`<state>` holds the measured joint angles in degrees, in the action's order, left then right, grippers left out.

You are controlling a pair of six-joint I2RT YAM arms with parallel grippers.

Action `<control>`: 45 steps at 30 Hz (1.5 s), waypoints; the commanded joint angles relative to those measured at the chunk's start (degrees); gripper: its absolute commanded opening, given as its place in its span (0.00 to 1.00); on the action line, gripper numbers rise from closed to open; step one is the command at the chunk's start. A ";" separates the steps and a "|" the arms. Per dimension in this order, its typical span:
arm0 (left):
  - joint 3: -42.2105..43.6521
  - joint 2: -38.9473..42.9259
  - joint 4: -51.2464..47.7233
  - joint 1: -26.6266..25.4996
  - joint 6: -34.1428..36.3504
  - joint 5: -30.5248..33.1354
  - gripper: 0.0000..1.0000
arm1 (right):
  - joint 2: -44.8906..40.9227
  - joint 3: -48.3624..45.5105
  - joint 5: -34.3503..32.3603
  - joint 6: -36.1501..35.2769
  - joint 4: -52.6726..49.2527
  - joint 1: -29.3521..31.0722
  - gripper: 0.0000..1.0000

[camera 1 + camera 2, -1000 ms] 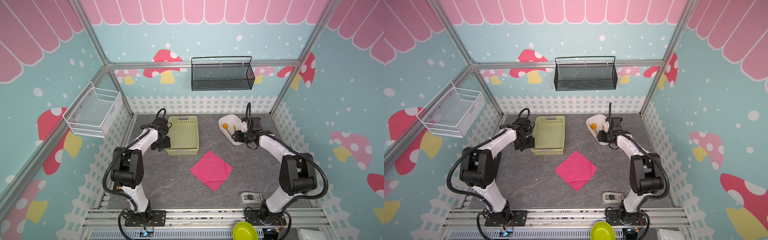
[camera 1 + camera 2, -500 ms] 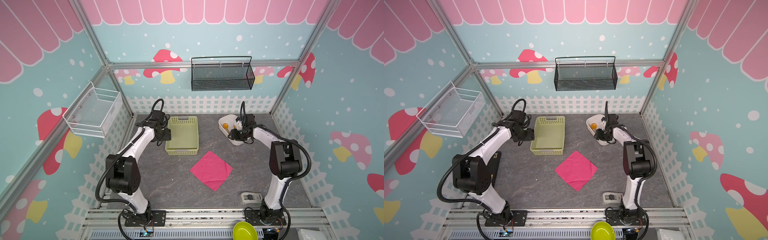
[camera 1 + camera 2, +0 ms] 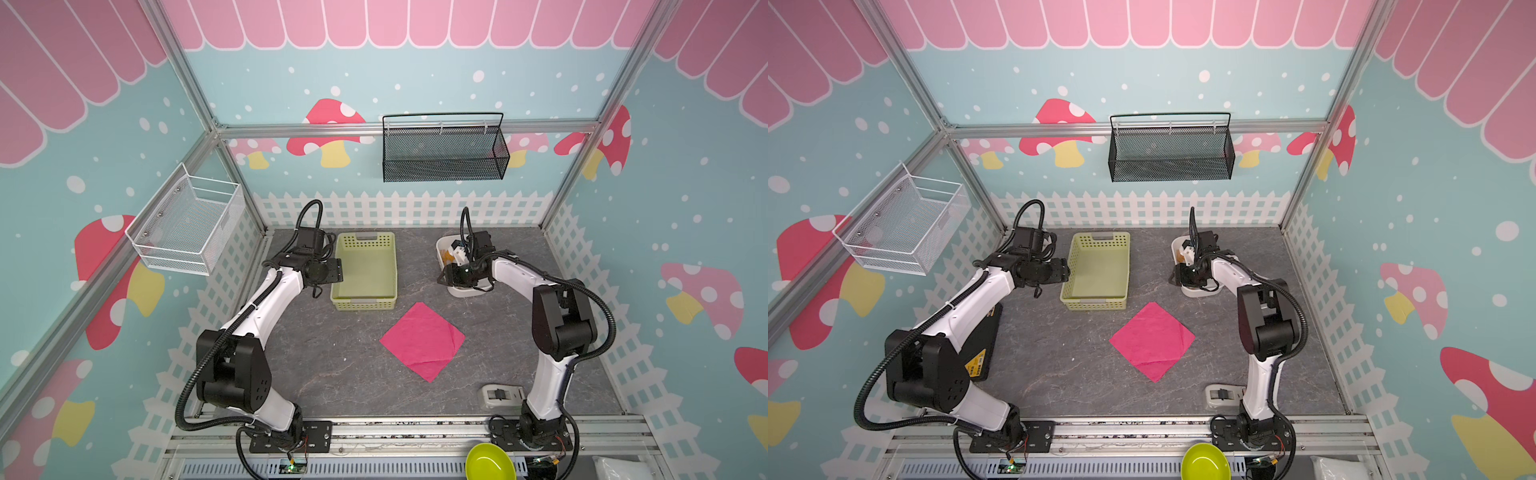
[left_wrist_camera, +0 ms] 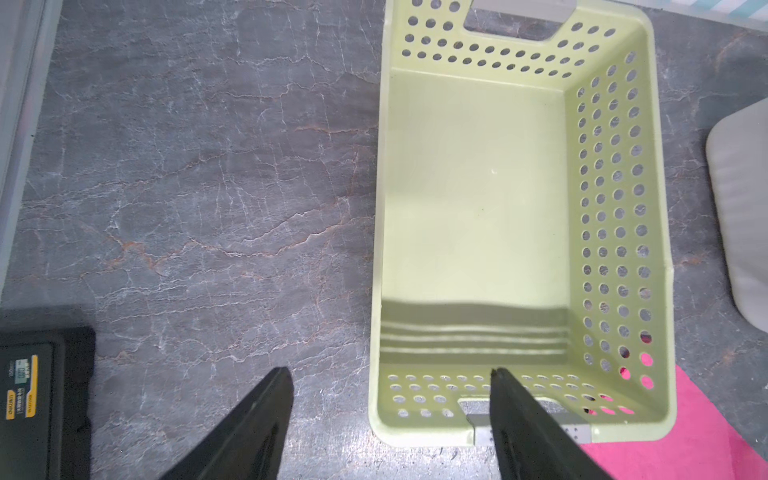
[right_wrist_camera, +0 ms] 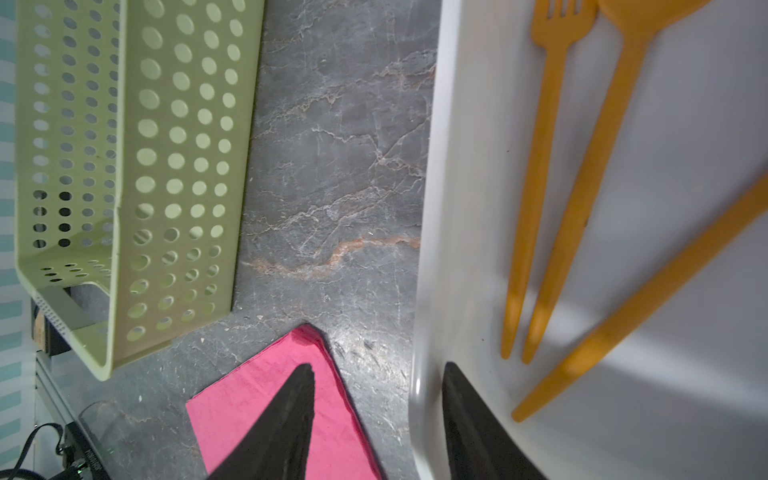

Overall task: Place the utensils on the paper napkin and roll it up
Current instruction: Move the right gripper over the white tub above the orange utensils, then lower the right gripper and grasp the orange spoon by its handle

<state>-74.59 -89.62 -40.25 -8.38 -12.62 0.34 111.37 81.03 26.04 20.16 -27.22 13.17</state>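
My left gripper (image 4: 389, 370) and right gripper (image 5: 378, 365) are open, empty. The utensils (image 5: 584, 178) lie in the white tray (image 5: 457, 187) by the right one. The paper napkin (image 3: 422, 340) is bare.

This is a robotics lab test cell dressed up as a toy garden: aluminium framing (image 3: 552, 124) holds printed walls (image 3: 415, 75) of mushrooms, pink scallops and white picket fence. A left arm (image 3: 266, 303) and a right arm (image 3: 515, 272) are bolted to a slotted rail (image 3: 415, 432) edging a grey stone-look tabletop (image 3: 332, 365).
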 commanded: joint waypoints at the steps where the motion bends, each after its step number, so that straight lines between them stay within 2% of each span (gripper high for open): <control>1: 0.49 1.86 1.17 -0.08 0.49 -0.60 0.77 | -0.92 3.08 2.26 -0.32 -1.25 -0.15 0.52; 6: 1.22 2.95 1.71 -0.05 0.49 -0.06 0.76 | -0.90 6.72 -6.36 0.58 -2.94 -0.34 0.50; 11: 1.69 3.75 2.22 -0.03 0.40 0.55 0.77 | 1.79 11.71 -16.23 1.86 -5.08 -0.33 0.43; 16: 1.81 3.77 2.29 -0.10 0.32 0.75 0.76 | 6.59 17.03 -20.60 2.41 -6.42 -0.33 0.36; 25: 1.73 3.32 2.29 0.02 0.09 0.90 0.75 | 14.92 25.59 -22.17 2.33 -9.08 -0.34 0.25; 31: 1.64 3.05 2.28 0.11 -0.03 0.81 0.75 | 17.51 27.14 -18.12 2.78 -8.81 -0.34 0.21; 37: 1.55 2.94 2.29 0.04 -0.17 0.56 0.75 | 19.56 28.97 -16.09 3.04 -8.79 -0.29 0.19; 42: 1.67 3.14 2.28 0.09 -0.12 0.93 0.75 | 20.00 29.53 -18.42 3.13 -8.90 -0.31 0.19; 45: 1.64 3.06 2.21 0.05 -0.12 0.92 0.75 | 20.48 29.99 -17.41 3.13 -8.81 -0.34 0.19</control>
<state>-73.52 -87.00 -38.65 -8.38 -12.84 0.62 130.54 109.23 8.43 22.98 -35.24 13.06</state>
